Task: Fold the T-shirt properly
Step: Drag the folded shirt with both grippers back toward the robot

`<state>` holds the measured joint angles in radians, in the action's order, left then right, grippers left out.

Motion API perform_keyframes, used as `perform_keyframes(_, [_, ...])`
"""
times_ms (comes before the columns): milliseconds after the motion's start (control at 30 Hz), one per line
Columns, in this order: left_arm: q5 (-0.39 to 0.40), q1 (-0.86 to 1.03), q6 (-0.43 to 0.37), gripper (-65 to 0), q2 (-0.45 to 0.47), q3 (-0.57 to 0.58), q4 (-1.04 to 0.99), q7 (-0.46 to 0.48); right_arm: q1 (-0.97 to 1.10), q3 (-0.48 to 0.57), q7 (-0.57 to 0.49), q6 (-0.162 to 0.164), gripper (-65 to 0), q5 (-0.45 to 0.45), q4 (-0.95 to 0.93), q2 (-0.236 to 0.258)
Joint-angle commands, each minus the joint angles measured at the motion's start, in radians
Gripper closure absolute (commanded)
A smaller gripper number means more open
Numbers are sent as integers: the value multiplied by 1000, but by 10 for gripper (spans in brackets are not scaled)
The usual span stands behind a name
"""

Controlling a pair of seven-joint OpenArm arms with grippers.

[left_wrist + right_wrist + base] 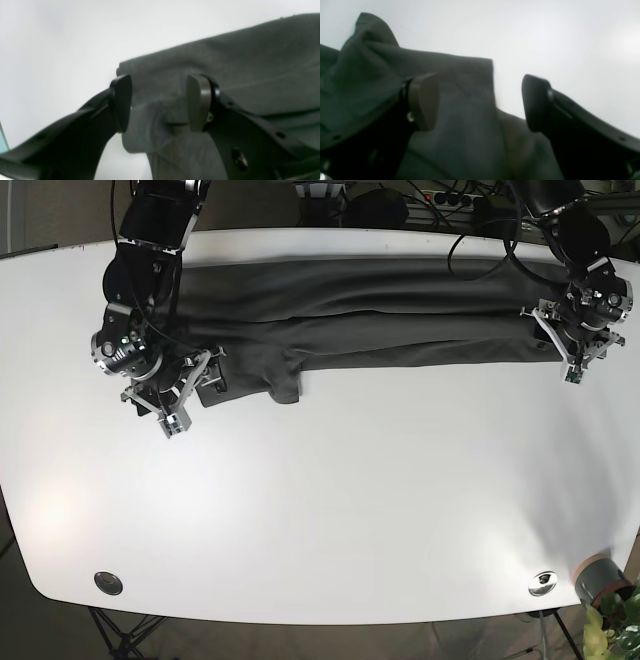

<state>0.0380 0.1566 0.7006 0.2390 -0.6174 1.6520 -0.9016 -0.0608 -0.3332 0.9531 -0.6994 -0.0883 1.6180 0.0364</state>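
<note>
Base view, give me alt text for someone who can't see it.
A dark grey T-shirt, folded into a long band, lies across the far side of a white table. An open gripper sits at each end: the right gripper at the picture's left, the left gripper at its right.

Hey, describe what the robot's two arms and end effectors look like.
Both arms are black with silvery metal wrist brackets; black cables trail off the left arm. Each end effector has curved black fingers with paddle-shaped pads, one black and one tan: left end effector, right end effector.
</note>
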Motion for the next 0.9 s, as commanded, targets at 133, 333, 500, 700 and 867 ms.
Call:
perform_keyframes(133, [1, -13, -2, -311, 18, -5, -46, 9, -70, 3, -50, 1, -482, -12, -163, 6])
perform_keyframes(333, [0, -10, -2, -311, 18, -5, -105, 63, -80, 3, -52, 1, -442, -14, -189, -11])
perform_keyframes(500, [0, -9, -2, -311, 18, -5, -148, 98, -76, -1, -53, 1, -214, -14, -192, -23])
perform_keyframes(700, [0, -18, -2, -311, 18, -5, -158, 101, -70, -5, -53, 1, -35, -14, -146, -25])
perform_keyframes(867, [0, -18, -2, -311, 18, -2, -160, 101, -24, -30, -4, 1, -21, -14, 44, -25])
